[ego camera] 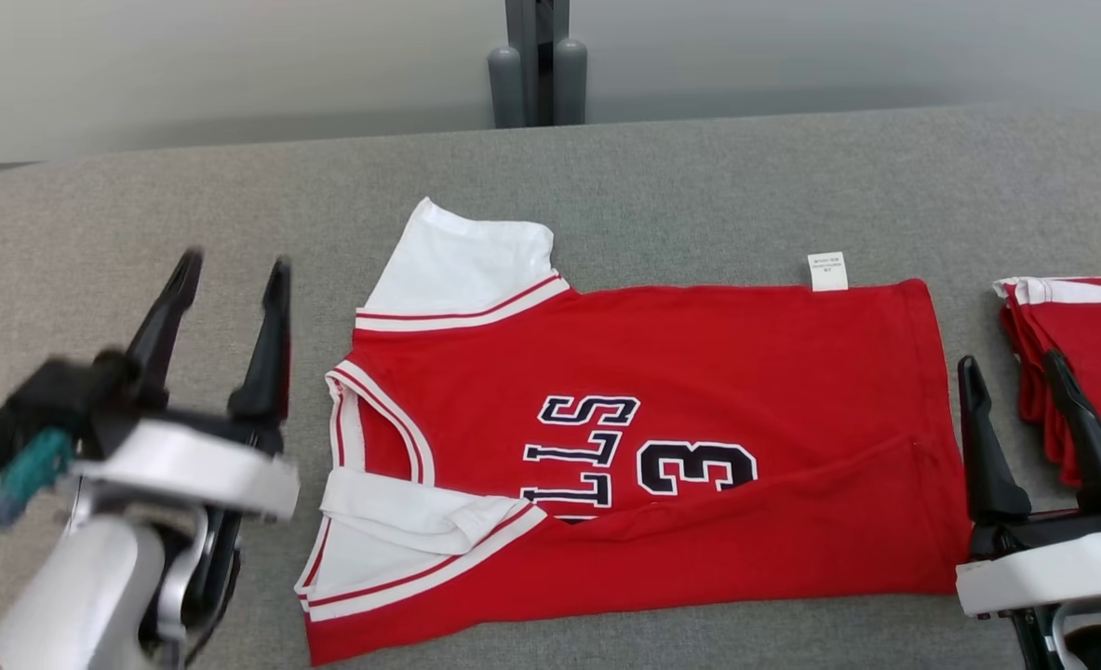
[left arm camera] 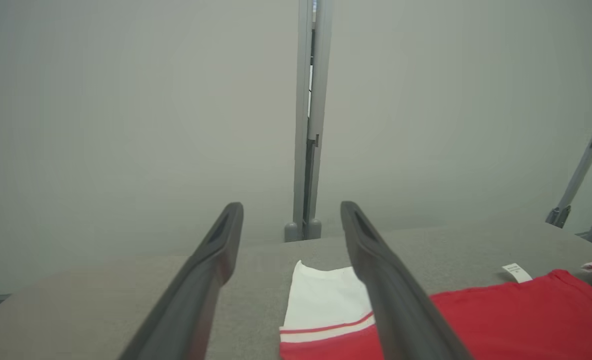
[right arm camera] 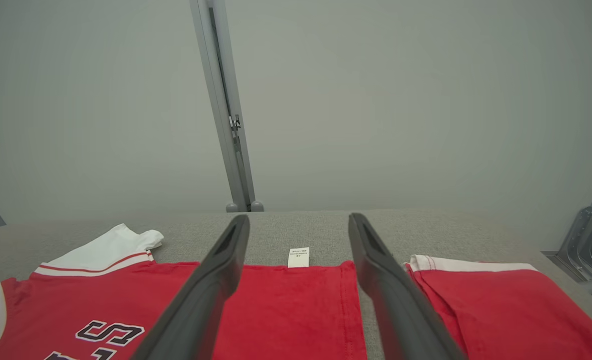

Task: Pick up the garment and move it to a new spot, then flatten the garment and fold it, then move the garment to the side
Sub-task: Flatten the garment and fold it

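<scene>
From my seat I have the garment (ego camera: 680, 400), a red jersey with white sleeves, lying sideways in the middle of the grey tabletop (ego camera: 699, 177). Its collar points to the robot's left and its hem to the right. The far sleeve (ego camera: 462, 265) lies flat beyond the body. The near sleeve (ego camera: 401, 521) is turned in over the chest, and the near long edge is lapped up across the bottom of the lettering. That looks to me like a first lengthwise fold, though from this angle it could be a plain ruck.

The left gripper (ego camera: 234, 265) hovers beside the collar end, slightly blurred in the head view. Its fingers are spread wide with nothing between them. The right gripper (ego camera: 1011, 365) stands just off the hem, in the gap between this jersey and the stack of folded red garments (ego camera: 1090, 326). It is fully open too, and empty.

One arm at each short end makes sense to me, since from there both can take the cloth together and keep it square. I judge the fold is under way, with the move aside not yet done. The stack sits close on the right, so I would watch that finger.
</scene>
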